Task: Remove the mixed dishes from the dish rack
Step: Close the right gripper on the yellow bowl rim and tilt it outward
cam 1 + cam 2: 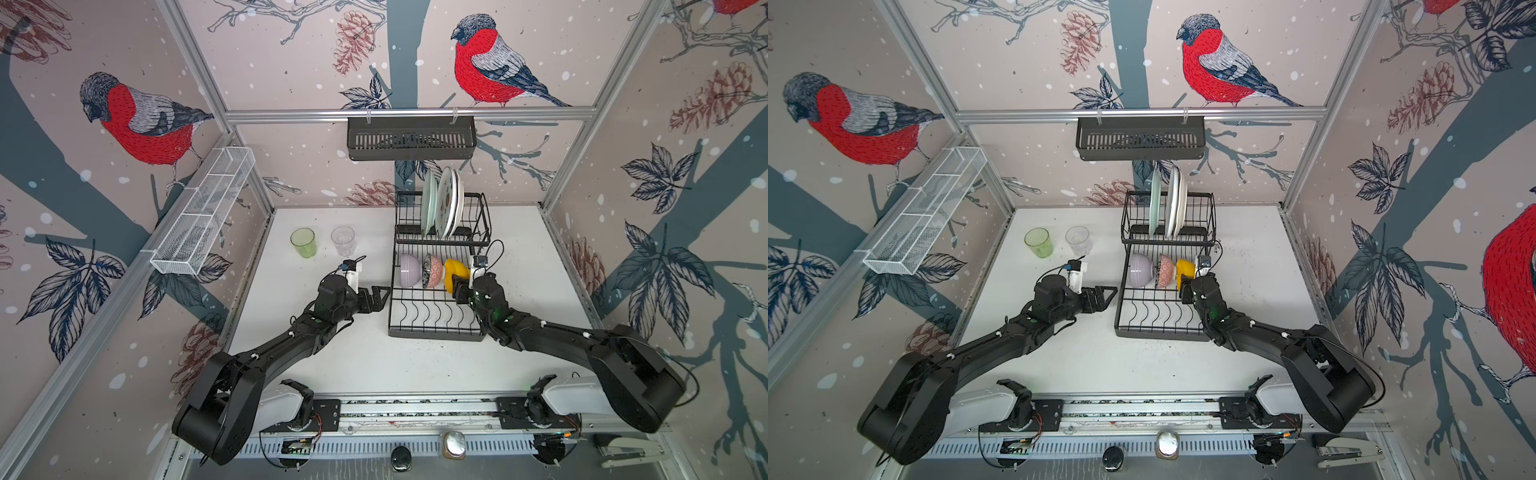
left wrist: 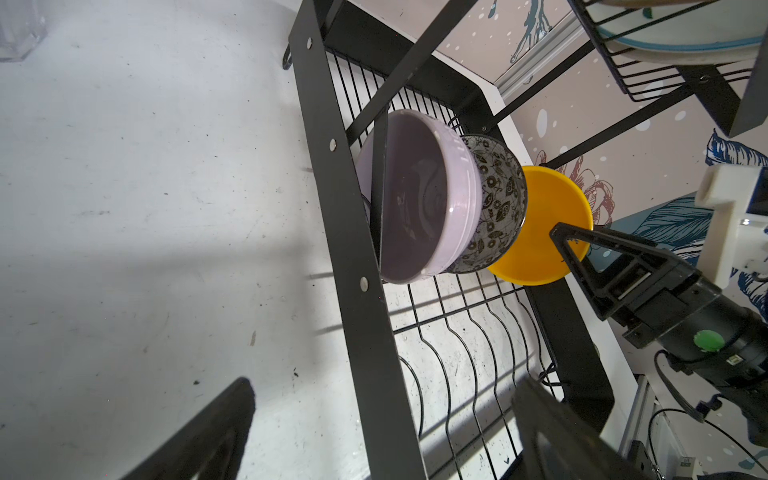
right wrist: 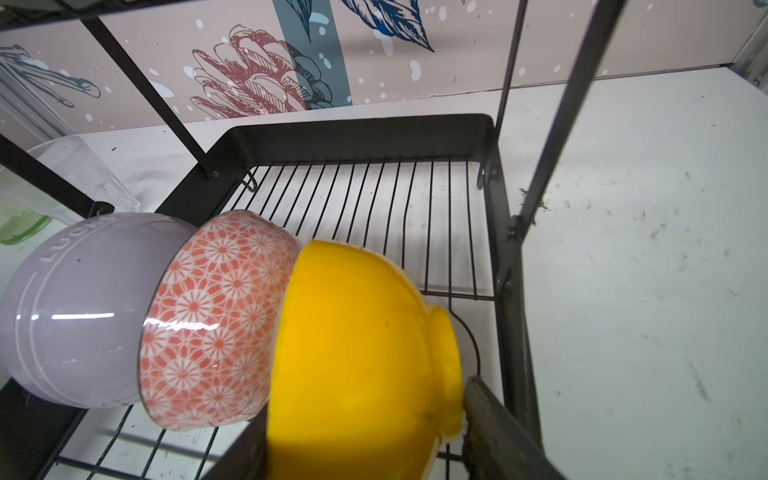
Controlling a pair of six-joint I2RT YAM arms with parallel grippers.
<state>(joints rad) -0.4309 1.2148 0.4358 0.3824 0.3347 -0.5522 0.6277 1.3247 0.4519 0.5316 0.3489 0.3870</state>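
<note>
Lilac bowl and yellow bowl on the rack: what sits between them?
The pink-patterned bowl, on its side, nested against both the lilac bowl and the yellow bowl. Clearest in the right wrist view.

Your right gripper [image 1: 1183, 292] is at the yellow bowl [image 1: 1185, 268]. The green glass [image 1: 1039, 243] stands at the rack's [image 1: 1158, 333] ten o'clock.

There is one dish rack [image 1: 436, 336]. Its raised tier holds three plates: a green plate [image 1: 429, 203], a patterned plate [image 1: 446, 200] and, as far as the overlap shows, a white plate [image 1: 459, 195]. Its lower tier holds three bowls: a lilac bowl [image 1: 409, 270], a pink bowl [image 1: 433, 271] and a yellow bowl [image 1: 454, 269]. Left of the rack stand two glasses: a green glass [image 1: 303, 242] and a clear glass [image 1: 343, 240].
</note>
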